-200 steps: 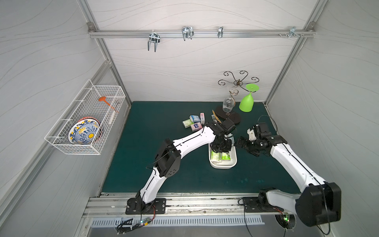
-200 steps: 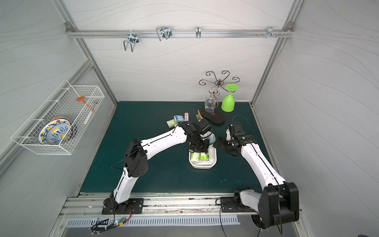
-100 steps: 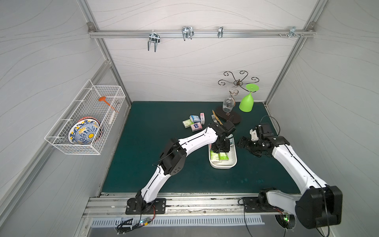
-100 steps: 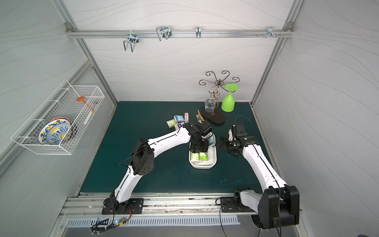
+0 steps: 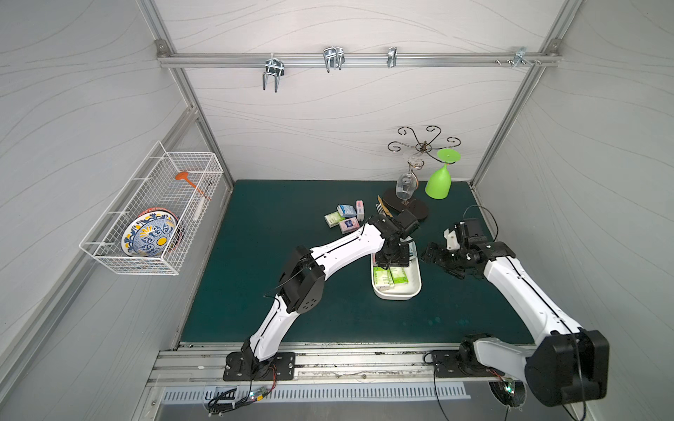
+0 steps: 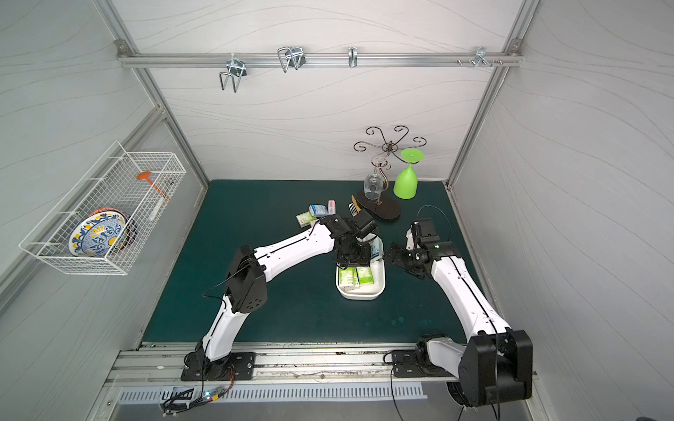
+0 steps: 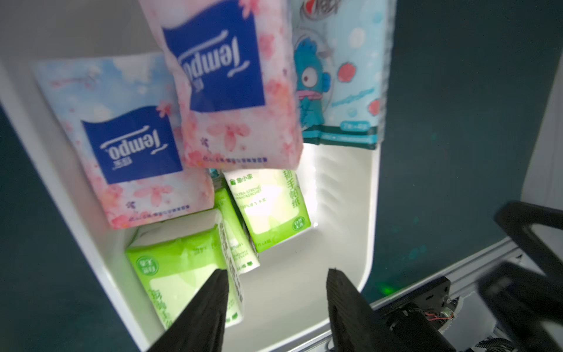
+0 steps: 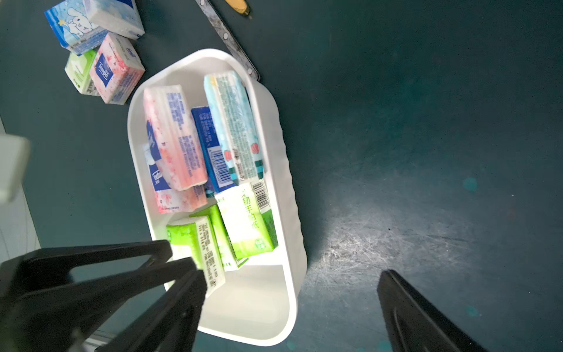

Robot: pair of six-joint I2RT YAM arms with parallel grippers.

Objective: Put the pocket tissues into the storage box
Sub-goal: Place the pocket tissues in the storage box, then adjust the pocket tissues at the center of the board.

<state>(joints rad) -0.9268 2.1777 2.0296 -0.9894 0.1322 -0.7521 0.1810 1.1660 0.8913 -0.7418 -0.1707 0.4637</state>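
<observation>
Over the storage box (image 5: 397,292), left hand (image 7: 277,288) hangs half-open, empty, above pocket tissues (image 7: 237,91); right hand (image 8: 292,292) stands wide just beside it.

Smooth, glossy white plastic box (image 8: 285,158); packs (image 8: 176,137) in shiny printed film; a matt, scuffed dark-green mat (image 8: 426,122); white-coated wire basket (image 5: 189,171); bare metal rail (image 5: 364,60).

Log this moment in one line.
left gripper: open, empty, above storage box | right gripper: open, empty, beside box | four loose tissue packs on mat
</observation>
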